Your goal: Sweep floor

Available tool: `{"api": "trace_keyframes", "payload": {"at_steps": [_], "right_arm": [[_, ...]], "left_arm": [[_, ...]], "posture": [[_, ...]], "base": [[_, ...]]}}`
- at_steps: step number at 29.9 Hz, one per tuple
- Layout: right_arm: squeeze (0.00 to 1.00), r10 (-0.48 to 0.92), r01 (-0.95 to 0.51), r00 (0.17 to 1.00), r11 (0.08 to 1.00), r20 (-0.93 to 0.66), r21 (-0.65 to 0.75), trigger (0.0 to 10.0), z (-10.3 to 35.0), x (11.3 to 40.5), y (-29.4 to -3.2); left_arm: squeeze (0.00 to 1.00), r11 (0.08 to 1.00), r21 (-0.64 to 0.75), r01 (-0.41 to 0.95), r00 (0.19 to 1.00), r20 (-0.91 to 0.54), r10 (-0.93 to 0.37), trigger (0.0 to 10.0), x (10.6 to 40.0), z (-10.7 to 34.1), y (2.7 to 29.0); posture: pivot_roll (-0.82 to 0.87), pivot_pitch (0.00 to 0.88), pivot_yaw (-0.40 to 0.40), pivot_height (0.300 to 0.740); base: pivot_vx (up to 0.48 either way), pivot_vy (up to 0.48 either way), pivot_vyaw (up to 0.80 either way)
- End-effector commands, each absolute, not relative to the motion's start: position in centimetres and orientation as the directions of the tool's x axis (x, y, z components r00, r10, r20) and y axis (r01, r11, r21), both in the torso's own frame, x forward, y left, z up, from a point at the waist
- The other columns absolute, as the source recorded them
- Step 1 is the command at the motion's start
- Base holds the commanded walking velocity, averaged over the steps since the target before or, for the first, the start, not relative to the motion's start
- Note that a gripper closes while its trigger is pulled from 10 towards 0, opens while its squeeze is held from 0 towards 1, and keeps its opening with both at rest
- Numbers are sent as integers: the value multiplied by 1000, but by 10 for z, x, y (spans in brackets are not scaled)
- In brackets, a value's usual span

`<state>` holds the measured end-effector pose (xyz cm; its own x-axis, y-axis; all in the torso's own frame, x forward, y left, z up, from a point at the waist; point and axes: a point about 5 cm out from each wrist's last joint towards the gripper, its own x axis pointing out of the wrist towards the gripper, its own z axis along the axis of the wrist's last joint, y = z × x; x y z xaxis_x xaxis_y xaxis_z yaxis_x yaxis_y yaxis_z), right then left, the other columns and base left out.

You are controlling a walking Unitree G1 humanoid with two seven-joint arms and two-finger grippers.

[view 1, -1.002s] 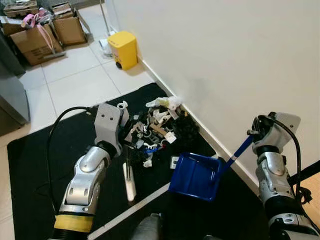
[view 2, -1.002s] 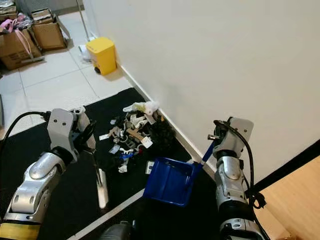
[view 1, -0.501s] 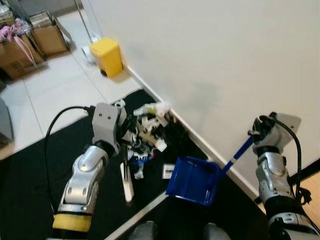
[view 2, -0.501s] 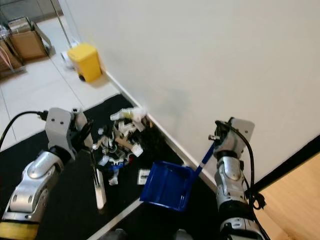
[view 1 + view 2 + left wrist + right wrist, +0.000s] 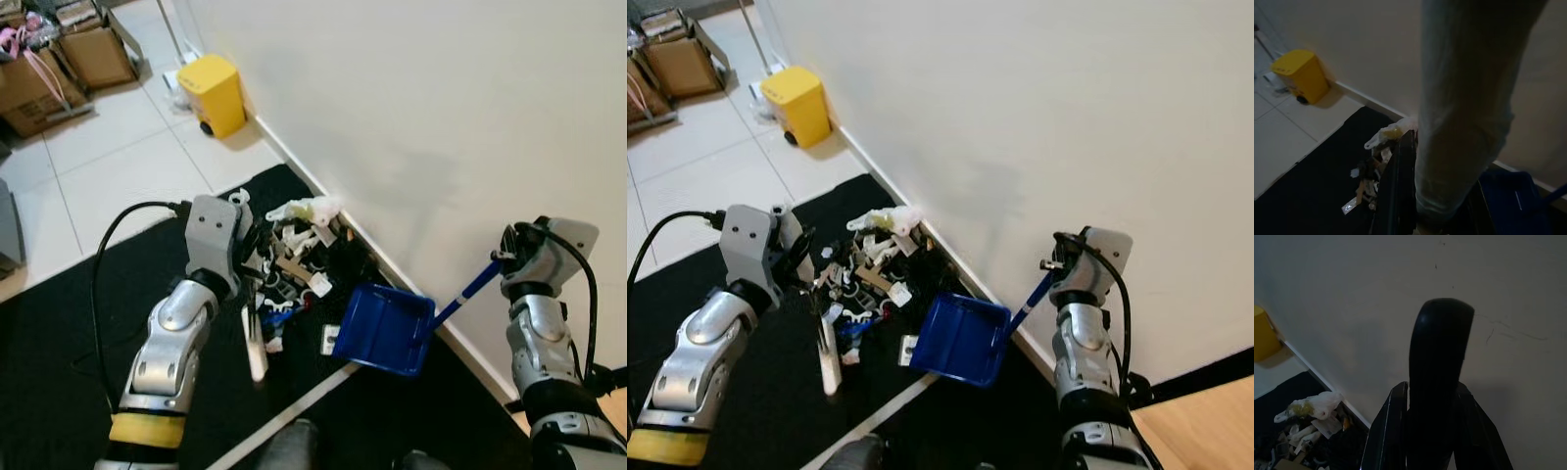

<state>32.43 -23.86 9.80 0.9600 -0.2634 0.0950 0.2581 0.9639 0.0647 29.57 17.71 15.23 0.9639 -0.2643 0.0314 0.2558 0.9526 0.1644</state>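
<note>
Debris pile (image 5: 304,250) against wall (image 5: 441,127) (dustpan (image 5: 384,330) adj.)

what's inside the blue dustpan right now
The blue dustpan looks empty: bare blue floor and walls, tilted towards the litter pile on the black mat. The right claw holds its handle. Any fine dust is too small to tell.

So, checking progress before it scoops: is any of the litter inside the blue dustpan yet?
No, the blue dustpan shows a bare blue inside, and the litter pile lies on the black mat beside it.
</note>
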Motion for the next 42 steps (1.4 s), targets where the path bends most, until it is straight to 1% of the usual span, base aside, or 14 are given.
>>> {"api": "trace_keyframes", "payload": {"at_steps": [1,11,16,18,21,22,26,31,36,39,40,41,42], "right_arm": [[0,-273,268,956,962,103,59,10000,97,322,-242],[0,-303,299,944,953,128,49,10000,102,320,-253],[0,-321,318,936,947,146,43,10000,108,320,-262],[0,-316,317,938,948,145,15,10000,111,320,-270],[0,-302,307,945,952,129,-20,10000,112,321,-275],[0,-280,286,957,955,76,-80,10000,109,321,-284],[0,-254,252,967,957,8,-142,10000,106,319,-296],[0,-279,272,960,948,-19,-163,10000,105,316,-308],[0,-293,291,956,947,6,-133,10000,106,316,-309],[0,-289,286,957,951,-9,-121,10000,100,316,-303],[0,-289,286,957,951,-9,-121,10000,100,316,-303],[0,-285,281,958,953,-25,-115,10000,95,316,-298],[0,-285,281,958,953,-25,-115,10000,95,316,-298]], "left_arm": [[0,955,178,239,968,35,-248,10000,295,153,181],[0,957,179,230,970,37,-240,10000,295,154,185],[0,957,180,228,971,36,-238,10000,295,155,189],[0,956,185,228,971,30,-238,10000,295,155,192],[0,955,190,226,972,24,-235,10000,295,155,195],[0,955,203,218,974,12,-225,10000,295,154,199],[0,958,207,199,979,-4,-203,10000,295,152,205],[0,961,211,176,984,-17,-177,10000,294,150,212],[0,962,221,162,987,-14,-163,10000,293,150,221],[0,959,235,157,987,-23,-156,10000,290,151,232],[0,959,235,157,987,-23,-156,10000,290,151,232],[0,954,261,151,989,-30,-148,10000,288,151,242],[0,954,261,151,989,-30,-148,10000,288,151,242]], "posture": [[180,106,49,740],[183,113,52,740],[184,120,58,740],[183,123,60,740],[186,127,60,740],[186,132,61,740],[185,139,59,740],[183,152,57,740],[191,164,60,740],[202,178,64,740],[202,178,64,740],[213,189,67,740],[213,189,67,740]], "base": [[0,0,0],[0,0,0],[0,0,0],[0,0,0],[0,0,0],[0,0,0],[0,0,0],[0,0,0],[0,0,0],[0,0,0],[0,0,0],[0,0,0],[0,0,0]]}}
